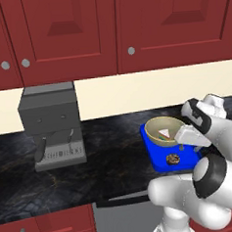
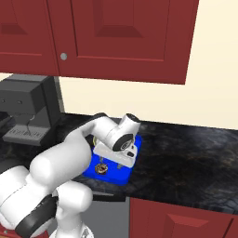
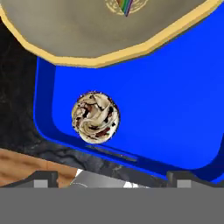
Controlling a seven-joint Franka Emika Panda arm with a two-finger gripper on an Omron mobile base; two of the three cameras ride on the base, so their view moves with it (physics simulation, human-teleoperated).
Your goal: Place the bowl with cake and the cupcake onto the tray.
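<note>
- The tray (image 1: 157, 156) sits on the dark counter (image 1: 106, 163), well to the right of the grey coffee machine (image 1: 52, 125).
- The bowl with cake (image 1: 163, 132) rests on the tray's far half; the cupcake (image 3: 95, 116) stands on the tray's near half, just inside the near rim and apart from the bowl.
- The gripper (image 3: 109, 177) hangs above the tray's near edge, jaws spread wide and holding nothing.
- Both items appear to be on the tray, so the step in hand is likely clearing away.
- To do it well: lift straight up from the tray, keep the fingers wide, and avoid sweeping toward the cupcake or the bowl's rim.
</note>
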